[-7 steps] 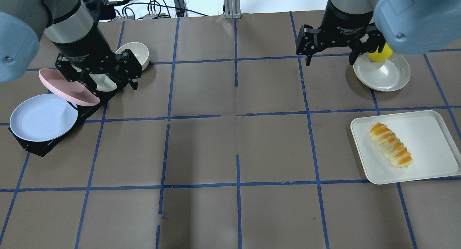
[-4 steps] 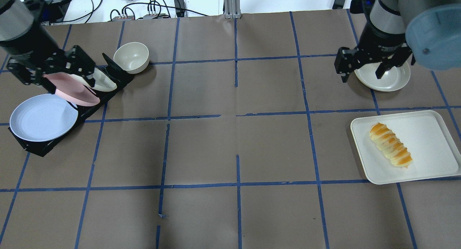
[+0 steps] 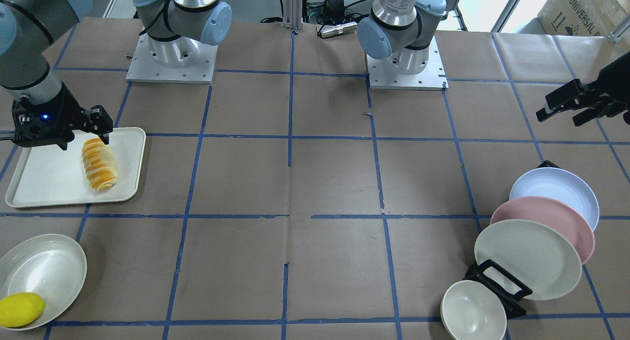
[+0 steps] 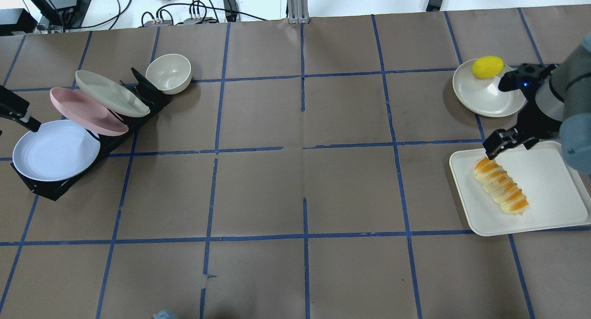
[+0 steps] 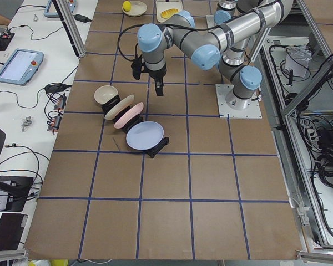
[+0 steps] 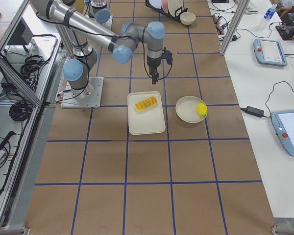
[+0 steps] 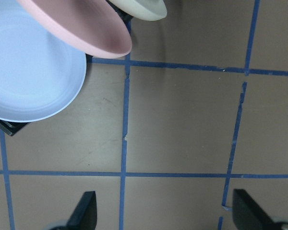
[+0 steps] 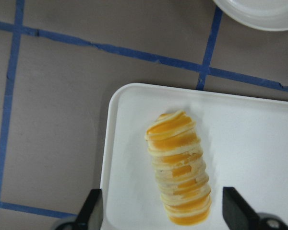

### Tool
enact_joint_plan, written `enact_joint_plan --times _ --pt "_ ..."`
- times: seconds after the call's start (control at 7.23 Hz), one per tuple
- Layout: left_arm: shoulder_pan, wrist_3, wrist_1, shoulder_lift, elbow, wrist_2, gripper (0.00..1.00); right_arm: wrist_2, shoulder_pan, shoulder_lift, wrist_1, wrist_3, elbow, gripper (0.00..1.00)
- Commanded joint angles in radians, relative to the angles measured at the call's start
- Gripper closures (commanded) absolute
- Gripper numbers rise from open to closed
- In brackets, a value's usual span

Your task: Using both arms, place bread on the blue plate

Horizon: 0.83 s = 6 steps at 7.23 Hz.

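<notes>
Brown paper gridded with blue tape covers the worktop (image 3: 320, 182). Facing the robot, the bread (image 3: 99, 164) lies on a white tray (image 3: 44, 182) on the robot's right side. The right claw (image 3: 82, 139) hangs over it with its fingers spread and grips nothing. Across the worktop, the blue plate (image 3: 556, 190) leans in the end slot of a black rack (image 3: 497, 281), with a pink plate (image 3: 546, 217) and a cream plate (image 3: 526, 259) in front of it. A small bowl (image 3: 472, 313) sits at the rack's other end. The left claw (image 3: 557, 120) hovers near the blue plate, fingers apart and empty. A lemon (image 3: 19, 309) rests in a round dish (image 3: 44, 266) in front of the tray.

From overhead, the bread lies diagonally on the tray, and only part of the left claw shows, at the picture's edge beside the blue plate's rim.

Both side cameras show each claw held above the worktop, one near the rack and one over the tray.

The left wrist camera shows two separated fingertips over bare paper, with the blue plate off to one side.

The right wrist camera shows the bread lying between the parted fingertips, which do not touch it.
</notes>
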Motion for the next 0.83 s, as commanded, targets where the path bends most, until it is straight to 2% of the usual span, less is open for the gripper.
enact_joint_plan --times 0.0,0.41,0.69 --pt "0.114 0.176 -0.003 -0.138 0.078 -0.079 0.0 0.067 -0.068 0.003 -0.105 -0.139 0.119 0.0" --pt "0.133 0.232 -0.002 -0.451 0.346 -0.073 0.0 0.044 -0.068 0.088 -0.189 -0.21 0.127 0.0" --pt "0.125 0.231 0.004 -0.597 0.44 -0.072 0.0 0.044 -0.068 0.146 -0.254 -0.248 0.129 0.0"
